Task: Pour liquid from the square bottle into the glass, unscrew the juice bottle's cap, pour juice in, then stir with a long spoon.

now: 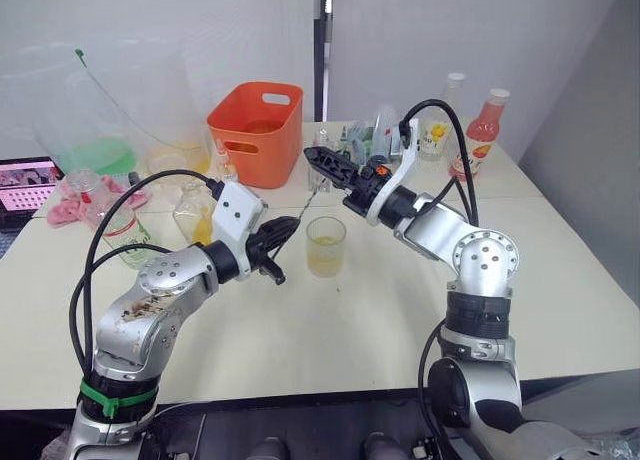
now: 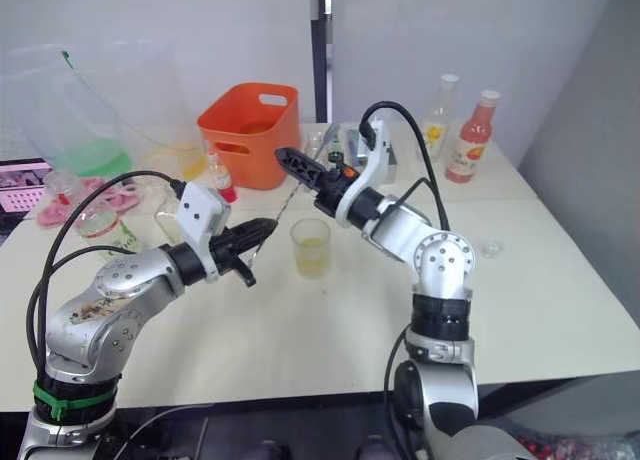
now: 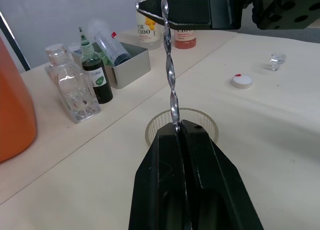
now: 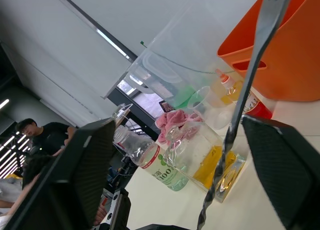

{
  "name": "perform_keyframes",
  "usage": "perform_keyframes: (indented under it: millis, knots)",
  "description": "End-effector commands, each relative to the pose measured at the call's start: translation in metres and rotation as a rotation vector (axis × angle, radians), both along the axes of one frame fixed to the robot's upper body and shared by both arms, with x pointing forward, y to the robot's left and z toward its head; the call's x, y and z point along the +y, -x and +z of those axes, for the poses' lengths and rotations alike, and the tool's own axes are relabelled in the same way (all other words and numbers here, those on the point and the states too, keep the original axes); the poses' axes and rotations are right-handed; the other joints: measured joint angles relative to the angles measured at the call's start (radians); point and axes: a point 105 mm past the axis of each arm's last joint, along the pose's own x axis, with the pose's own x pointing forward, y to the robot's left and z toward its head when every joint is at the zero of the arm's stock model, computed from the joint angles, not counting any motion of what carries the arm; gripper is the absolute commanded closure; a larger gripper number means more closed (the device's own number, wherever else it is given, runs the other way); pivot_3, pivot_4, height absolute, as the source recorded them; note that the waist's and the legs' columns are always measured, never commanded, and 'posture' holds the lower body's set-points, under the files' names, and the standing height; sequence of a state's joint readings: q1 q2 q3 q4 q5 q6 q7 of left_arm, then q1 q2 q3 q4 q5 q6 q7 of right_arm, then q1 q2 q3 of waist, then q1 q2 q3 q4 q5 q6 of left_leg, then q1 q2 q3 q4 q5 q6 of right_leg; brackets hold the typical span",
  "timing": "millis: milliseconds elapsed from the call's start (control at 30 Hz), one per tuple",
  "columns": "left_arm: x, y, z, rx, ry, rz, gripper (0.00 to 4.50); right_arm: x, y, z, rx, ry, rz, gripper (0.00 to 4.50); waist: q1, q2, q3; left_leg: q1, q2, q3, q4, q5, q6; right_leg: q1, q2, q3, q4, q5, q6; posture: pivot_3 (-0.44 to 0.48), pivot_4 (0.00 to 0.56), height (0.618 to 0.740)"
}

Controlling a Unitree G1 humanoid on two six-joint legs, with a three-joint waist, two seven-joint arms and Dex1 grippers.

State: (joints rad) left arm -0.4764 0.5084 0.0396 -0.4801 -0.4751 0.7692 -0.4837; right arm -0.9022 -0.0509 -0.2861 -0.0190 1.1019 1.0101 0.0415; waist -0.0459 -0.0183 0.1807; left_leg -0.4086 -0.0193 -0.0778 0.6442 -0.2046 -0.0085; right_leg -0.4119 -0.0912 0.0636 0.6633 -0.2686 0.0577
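The glass (image 1: 326, 245) stands mid-table with yellow liquid in its lower part. The long twisted spoon (image 3: 170, 65) slants up above it. My left gripper (image 3: 177, 127) is shut on the spoon's lower stem, just left of the glass (image 2: 310, 247). My right gripper (image 4: 177, 122) is open around the spoon's upper end, with its fingers wide apart. The square bottle (image 1: 195, 217), part full of yellow liquid, stands behind my left arm. The red juice bottle (image 1: 484, 130), with a white cap on it, stands at the back right.
An orange basket (image 1: 255, 130) and clear plastic tubs (image 1: 100, 110) are at the back left. A metal tray (image 3: 127, 65), a green colour bottle (image 3: 95, 75) and a clear square glass bottle (image 3: 70, 85) stand behind the glass. A white cap (image 3: 242, 80) and a glass stopper (image 3: 277, 60) lie on the table to the right.
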Motion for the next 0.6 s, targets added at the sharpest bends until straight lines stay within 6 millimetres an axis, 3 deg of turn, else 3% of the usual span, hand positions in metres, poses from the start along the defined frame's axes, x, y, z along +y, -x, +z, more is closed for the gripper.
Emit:
perform_keyframes:
  millis: [33, 300, 600]
  knots:
    - [-0.0033, 0.0052, 0.0173, -0.068, 0.011, -0.013, 4.50, -0.0008, 0.0052, 0.0147, -0.058, -0.032, -0.004, 1.85, 0.000, 0.000, 0.000, 0.000, 0.000, 0.000, 0.000, 0.000, 0.000, 0.000, 0.000, 0.000, 0.000, 0.000, 0.000, 0.000, 0.150, 0.740]
    - [-0.0036, 0.0069, 0.0144, -0.056, 0.002, -0.031, 4.50, -0.0050, 0.0012, 0.0087, -0.054, 0.008, -0.042, 4.47, 0.000, 0.000, 0.000, 0.000, 0.000, 0.000, 0.000, 0.000, 0.000, 0.000, 0.000, 0.000, 0.000, 0.000, 0.000, 0.000, 0.150, 0.740]
    - [0.0008, 0.0071, 0.0141, -0.058, -0.012, -0.036, 4.50, -0.0105, -0.0023, 0.0049, -0.076, 0.050, -0.073, 4.47, 0.000, 0.000, 0.000, 0.000, 0.000, 0.000, 0.000, 0.000, 0.000, 0.000, 0.000, 0.000, 0.000, 0.000, 0.000, 0.000, 0.150, 0.740]
